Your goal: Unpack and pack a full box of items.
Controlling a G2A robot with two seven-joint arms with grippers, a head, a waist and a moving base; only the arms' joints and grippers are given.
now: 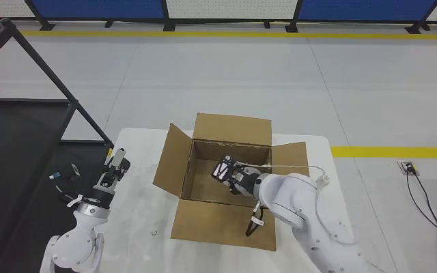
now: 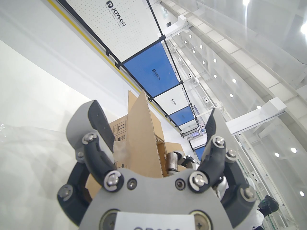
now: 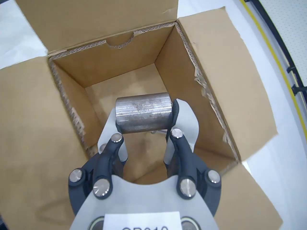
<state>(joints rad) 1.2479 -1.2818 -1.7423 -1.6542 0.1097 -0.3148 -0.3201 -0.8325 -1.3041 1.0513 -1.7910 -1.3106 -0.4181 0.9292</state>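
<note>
Metal cylinder [image 3: 143,116] is lying sideways, clamped at its two ends by the right gripper [image 3: 145,118], fingers closed firmly on it. It sits within the open top of the cardboard box [image 3: 124,56], over the bare floor; can't tell if it touches the floor. All four box flaps are folded out. Box stands mid-table [image 1: 143,205]. Left gripper [image 2: 154,107] is in the air well left of the box, fingers spread wide, holding nothing, touching nothing. Small ring [image 1: 156,233] lies near the box's front-left corner.
</note>
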